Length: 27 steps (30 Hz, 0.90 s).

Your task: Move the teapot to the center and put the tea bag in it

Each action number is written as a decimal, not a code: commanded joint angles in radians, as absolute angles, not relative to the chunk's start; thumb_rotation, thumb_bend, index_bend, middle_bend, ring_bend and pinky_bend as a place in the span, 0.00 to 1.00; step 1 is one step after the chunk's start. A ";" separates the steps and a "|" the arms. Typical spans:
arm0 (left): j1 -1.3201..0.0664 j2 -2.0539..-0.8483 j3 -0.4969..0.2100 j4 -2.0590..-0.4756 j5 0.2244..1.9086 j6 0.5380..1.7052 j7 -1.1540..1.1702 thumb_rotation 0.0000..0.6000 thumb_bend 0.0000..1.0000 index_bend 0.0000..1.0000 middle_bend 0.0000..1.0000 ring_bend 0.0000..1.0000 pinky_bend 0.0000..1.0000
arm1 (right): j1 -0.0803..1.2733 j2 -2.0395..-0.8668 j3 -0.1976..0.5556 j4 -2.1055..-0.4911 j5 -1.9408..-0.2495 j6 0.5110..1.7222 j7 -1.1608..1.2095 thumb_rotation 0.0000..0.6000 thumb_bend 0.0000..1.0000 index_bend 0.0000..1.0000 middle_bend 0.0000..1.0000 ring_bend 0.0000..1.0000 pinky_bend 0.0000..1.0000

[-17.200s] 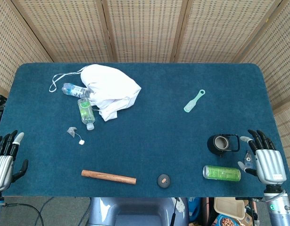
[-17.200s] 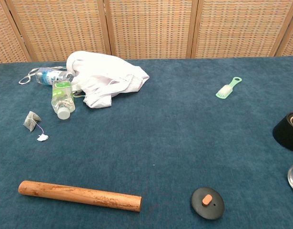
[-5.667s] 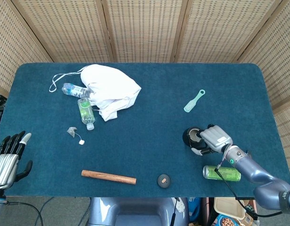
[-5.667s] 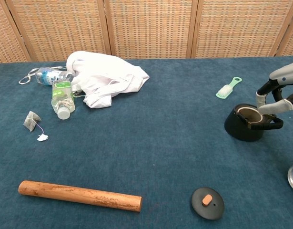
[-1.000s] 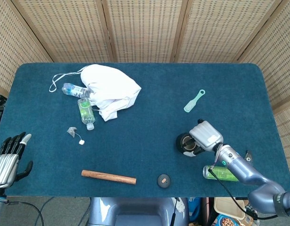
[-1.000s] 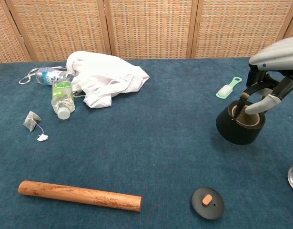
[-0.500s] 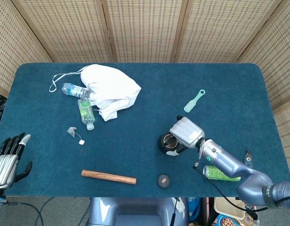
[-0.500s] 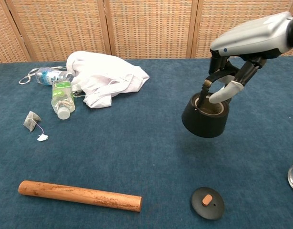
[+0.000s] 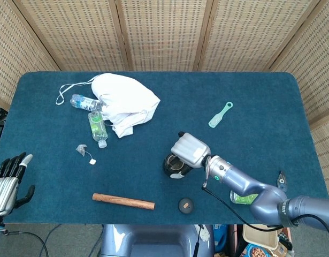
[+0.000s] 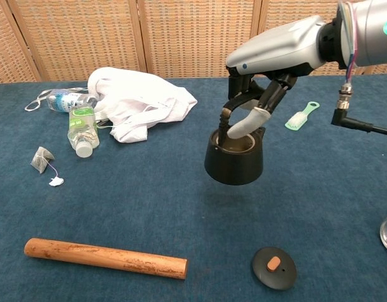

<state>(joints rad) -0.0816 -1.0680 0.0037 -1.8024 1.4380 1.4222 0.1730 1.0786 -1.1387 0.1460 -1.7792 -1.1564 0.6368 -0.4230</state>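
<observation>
My right hand (image 9: 189, 150) (image 10: 256, 104) grips the black lidless teapot (image 9: 174, 165) (image 10: 234, 161) by its handle and holds it above the cloth near the table's middle. The tea bag (image 9: 81, 149) (image 10: 41, 158) lies at the left, its string ending in a white tag (image 10: 55, 182). The teapot's black lid (image 9: 185, 204) (image 10: 274, 267) with an orange knob lies near the front edge. My left hand (image 9: 8, 179) hangs open over the table's front left corner, far from the tea bag.
A white cloth bag (image 9: 125, 101), two plastic bottles (image 9: 97, 127) and a cord lie at the back left. A wooden rolling pin (image 9: 123, 201) rests near the front. A green brush (image 9: 220, 114) lies right of centre, a green can (image 9: 242, 198) at the front right.
My right hand has carried the teapot leftward from the right side toward the table's middle, lifted off the cloth. The left hand has stayed put.
</observation>
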 commanded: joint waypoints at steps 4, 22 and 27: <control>-0.079 -1.069 0.006 -1.793 1.438 1.421 0.163 1.00 0.46 0.04 0.00 0.04 0.00 | 1.113 -1.170 0.151 -1.761 -1.131 0.622 -0.439 0.30 0.30 0.80 0.78 0.67 0.31; -0.060 -1.073 0.014 -1.749 1.423 1.420 0.120 1.00 0.46 0.04 0.00 0.04 0.00 | 1.206 -1.300 0.136 -1.637 -1.045 0.603 -0.474 0.32 0.30 0.80 0.77 0.67 0.31; -0.055 -1.074 0.015 -1.739 1.418 1.420 0.111 1.00 0.46 0.04 0.00 0.04 0.00 | 1.227 -1.329 0.126 -1.601 -1.025 0.593 -0.480 0.32 0.30 0.80 0.76 0.67 0.31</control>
